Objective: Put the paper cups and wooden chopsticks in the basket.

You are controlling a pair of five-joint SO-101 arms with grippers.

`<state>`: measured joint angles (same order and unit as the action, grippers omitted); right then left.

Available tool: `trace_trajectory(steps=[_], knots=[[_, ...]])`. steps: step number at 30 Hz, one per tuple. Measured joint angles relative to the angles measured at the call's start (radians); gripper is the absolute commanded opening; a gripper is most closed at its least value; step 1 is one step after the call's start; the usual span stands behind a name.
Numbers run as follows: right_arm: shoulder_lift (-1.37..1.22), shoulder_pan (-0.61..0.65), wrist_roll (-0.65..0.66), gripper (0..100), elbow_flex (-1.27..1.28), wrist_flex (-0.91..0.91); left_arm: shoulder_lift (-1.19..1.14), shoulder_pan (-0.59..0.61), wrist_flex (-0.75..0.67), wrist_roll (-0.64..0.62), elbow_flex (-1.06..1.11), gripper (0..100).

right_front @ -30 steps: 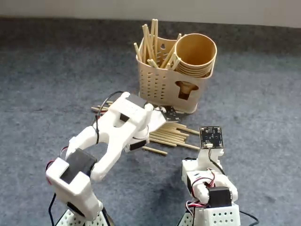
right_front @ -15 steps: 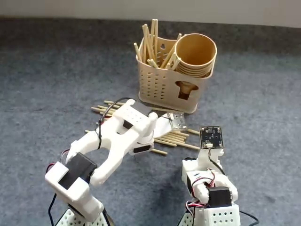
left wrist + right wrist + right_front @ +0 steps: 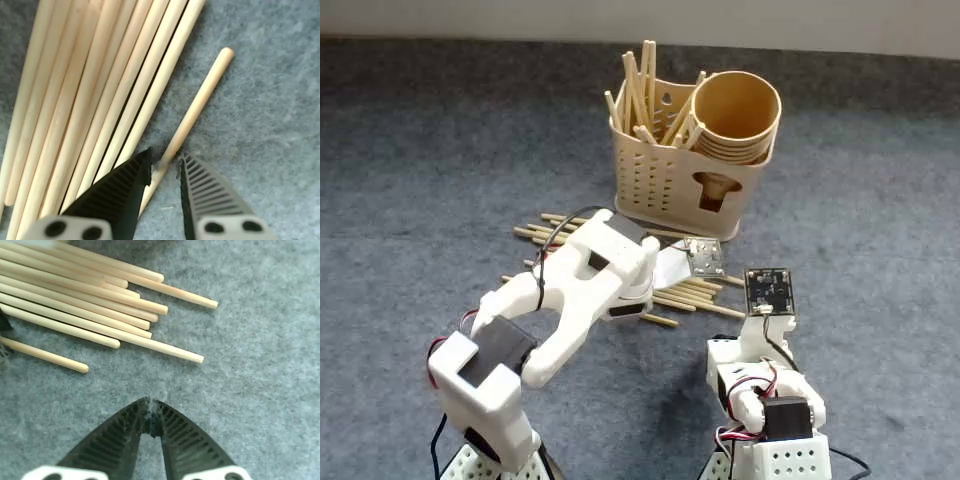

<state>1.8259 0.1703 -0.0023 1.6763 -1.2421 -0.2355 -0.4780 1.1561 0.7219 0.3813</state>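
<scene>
High view: basket (image 3: 685, 190) w/ paper cups (image 3: 735, 115) on carpet (image 3: 420, 150), open floor either side; loose chopsticks (image 3: 695, 290) just in front.
Left wrist: left gripper (image 3: 165, 162) narrowly parted, straddling one stray chopstick (image 3: 200, 105).
Right wrist: right gripper (image 3: 151, 412) tips together, holding nothing.

White plastic arms (image 3: 570, 300) with black servo blocks, thin black and red cables, and black ribbed fingers (image 3: 117, 192)
</scene>
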Motion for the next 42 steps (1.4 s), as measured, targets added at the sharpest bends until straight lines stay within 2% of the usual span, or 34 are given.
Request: trace_trajectory(steps=[6, 9, 24, 27, 37, 42], knots=[[0.000, 0.000, 0.000, 0.5, 0.000, 0.000, -0.140, -0.015, 0.147, 0.000, -0.178, 2], [0.000, 0.000, 0.000, 0.5, 0.000, 0.000, -0.186, -0.031, 0.198, 0.002, -0.232, 1], [0.000, 0.000, 0.000, 0.5, 0.000, 0.000, -0.193, -0.031, 0.206, 0.000, -0.239, 1], [0.000, 0.000, 0.000, 0.5, 0.000, 0.000, -0.157, -0.031, 0.193, 0.005, -0.193, 1], [0.000, 0.000, 0.000, 0.5, 0.000, 0.000, 0.103, -0.026, -0.018, 0.009, 0.149, 1], [0.000, 0.000, 0.000, 0.5, 0.000, 0.000, 0.181, -0.028, -0.061, 0.009, 0.235, 1]])
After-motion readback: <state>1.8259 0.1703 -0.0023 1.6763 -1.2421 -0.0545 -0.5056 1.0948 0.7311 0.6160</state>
